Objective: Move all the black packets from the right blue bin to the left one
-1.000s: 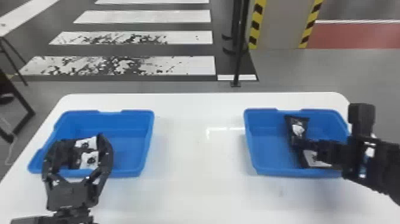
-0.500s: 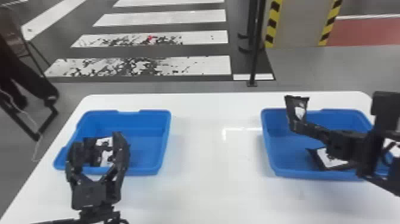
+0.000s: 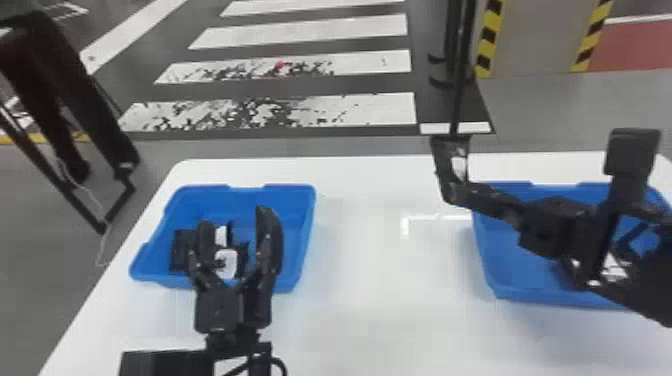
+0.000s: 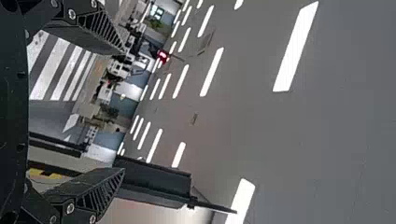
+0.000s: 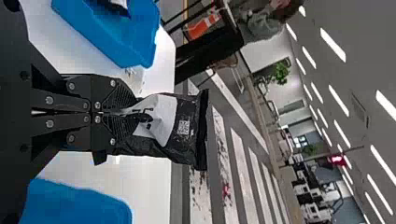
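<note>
In the head view my right gripper (image 3: 457, 192) holds a black packet (image 3: 450, 155) above the left edge of the right blue bin (image 3: 540, 295). The right wrist view has the gripper (image 5: 109, 113) clamped on one end of the packet (image 5: 187, 133), whose white label faces the camera. Another packet (image 3: 612, 267) lies in the right bin, partly behind the arm. My left gripper (image 3: 237, 220) stands open above the left blue bin (image 3: 295, 240), where black packets (image 3: 182, 250) with white labels lie. Its fingers are wide apart in the left wrist view, with the gripper (image 4: 125, 109) holding nothing.
Both bins stand on a white table (image 3: 390, 310), with a wide stretch of tabletop between them. A dark pole (image 3: 460, 65) rises behind the table. Beyond the left side of the table are dark legs and a metal frame (image 3: 115, 205).
My right gripper has lifted the packet out of the right bin and moved it left. The head view has shifted toward the left. The left gripper remains open over its bin.
</note>
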Action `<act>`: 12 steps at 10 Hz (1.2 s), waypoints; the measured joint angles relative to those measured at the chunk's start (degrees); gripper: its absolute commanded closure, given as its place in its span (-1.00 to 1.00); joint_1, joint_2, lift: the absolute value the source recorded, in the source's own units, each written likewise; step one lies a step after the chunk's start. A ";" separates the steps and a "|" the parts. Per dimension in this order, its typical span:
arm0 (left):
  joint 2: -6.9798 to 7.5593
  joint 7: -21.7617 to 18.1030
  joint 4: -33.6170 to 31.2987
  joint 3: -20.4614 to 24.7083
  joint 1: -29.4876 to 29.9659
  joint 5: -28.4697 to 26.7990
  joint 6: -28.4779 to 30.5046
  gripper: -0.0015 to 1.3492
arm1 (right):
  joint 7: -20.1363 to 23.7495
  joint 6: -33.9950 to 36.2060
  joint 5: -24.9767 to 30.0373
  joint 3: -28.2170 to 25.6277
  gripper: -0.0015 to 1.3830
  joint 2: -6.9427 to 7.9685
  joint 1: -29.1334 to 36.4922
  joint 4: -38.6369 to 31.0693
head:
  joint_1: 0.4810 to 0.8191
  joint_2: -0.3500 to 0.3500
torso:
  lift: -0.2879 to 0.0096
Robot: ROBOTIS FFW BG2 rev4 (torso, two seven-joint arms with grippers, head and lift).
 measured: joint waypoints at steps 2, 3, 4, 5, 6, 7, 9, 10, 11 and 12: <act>1.03 0.00 -0.01 -4.75 -0.80 1.42 2.09 -0.76 | 0.04 -1.20 -3.25 7.16 0.79 -1.14 -2.18 1.99 | 0.27 0.63 | -0.20; 1.46 0.00 -0.01 -6.57 -1.33 1.90 2.38 -0.76 | 0.22 -1.81 -4.56 10.32 0.79 -1.64 -3.25 3.37 | 0.27 0.65 | -0.20; 1.85 0.00 -0.02 -8.05 -1.80 2.46 2.50 -0.76 | 0.49 -2.55 -5.54 12.96 0.79 -2.02 -4.17 4.48 | 0.27 0.69 | -0.20; 2.11 0.00 -0.02 -9.23 -2.15 3.04 2.81 -0.75 | 0.72 -3.25 -6.35 15.37 0.79 -2.41 -5.05 5.32 | 0.27 0.73 | -0.20; 2.22 -0.06 -0.02 -9.94 -2.35 3.26 3.10 -0.75 | 0.81 -3.72 -7.40 17.61 0.79 -2.84 -5.77 6.01 | 0.27 0.76 | -0.20; 2.29 -0.13 -0.02 -10.26 -2.48 3.31 3.50 -0.75 | 0.90 -3.88 -8.67 19.49 0.79 -3.17 -6.24 6.40 | 0.27 0.81 | -0.20; 2.32 -0.30 -0.02 -10.23 -2.54 3.33 4.51 -0.75 | 1.00 -3.91 -10.23 21.72 0.79 -3.46 -6.47 5.85 | 0.27 0.87 | -0.20; 2.29 -0.49 -0.02 -10.18 -2.55 3.33 5.19 -0.75 | 1.05 -3.91 -10.77 22.52 0.79 -3.60 -6.61 5.70 | 0.27 0.89 | -0.20; 2.25 -0.58 -0.02 -10.10 -2.55 3.32 5.73 -0.75 | 1.08 -3.91 -11.28 23.26 0.79 -3.74 -6.68 5.34 | 0.27 0.91 | -0.20; 2.23 -0.62 -0.02 -9.95 -2.55 3.32 6.07 -0.75 | 1.14 -3.91 -11.93 24.36 0.79 -4.00 -6.86 4.99 | 0.27 0.93 | -0.20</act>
